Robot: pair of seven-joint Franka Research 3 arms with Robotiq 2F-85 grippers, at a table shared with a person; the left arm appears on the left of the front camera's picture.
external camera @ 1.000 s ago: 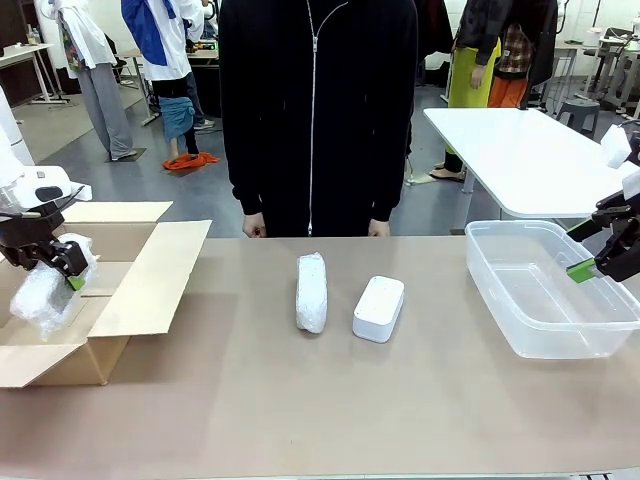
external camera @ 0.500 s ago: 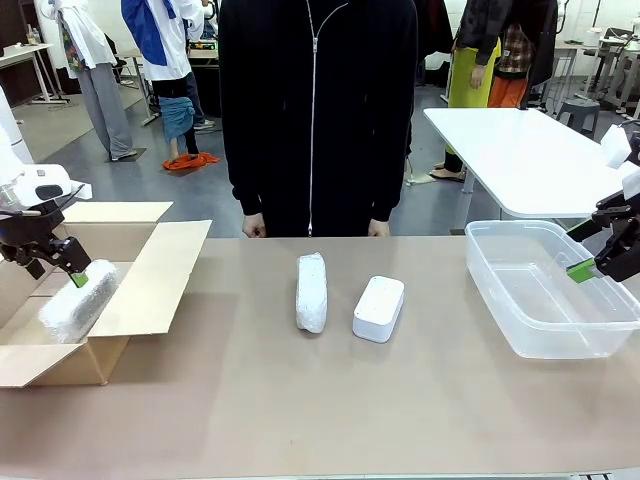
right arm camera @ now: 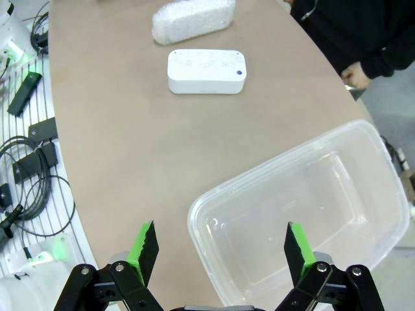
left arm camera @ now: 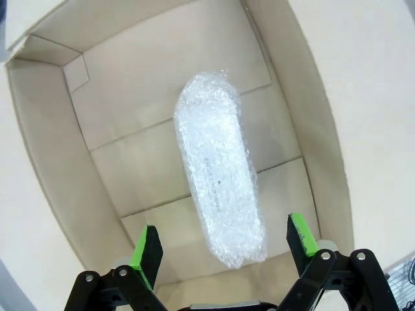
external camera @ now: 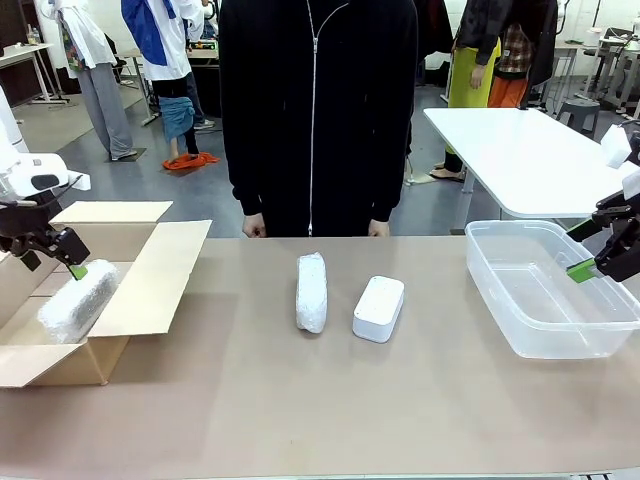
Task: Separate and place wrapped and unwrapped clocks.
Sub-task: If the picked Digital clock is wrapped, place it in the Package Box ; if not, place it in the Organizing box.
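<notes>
Over the cardboard box point(external camera: 150, 275) at table left, we're seeing the left gripper point(external camera: 55, 262) hovering with its jaws spread wide, gripping nothing. One wrapped clock point(external camera: 75, 300) is lying in the box just below it. Left wrist view is giving us what front can't: the box floor point(left arm camera: 130, 84), the bundle point(left arm camera: 217, 188) lying flat on it clear of both green pads point(left arm camera: 146, 243), and faint dark print under the bubble wrap, too small to read. At table right, the right gripper point(external camera: 585, 252) is hanging open and empty by the clear tub point(external camera: 560, 345). Front is showing the second wrapped clock point(external camera: 311, 292) and the bare white clock point(external camera: 379, 308) lying side by side mid-table, just apart, before the person's hands point(external camera: 255, 228). Right wrist view is adding the bare clock's top face point(right arm camera: 206, 71): tiny marks and a blue dot at one end, unreadable.
</notes>
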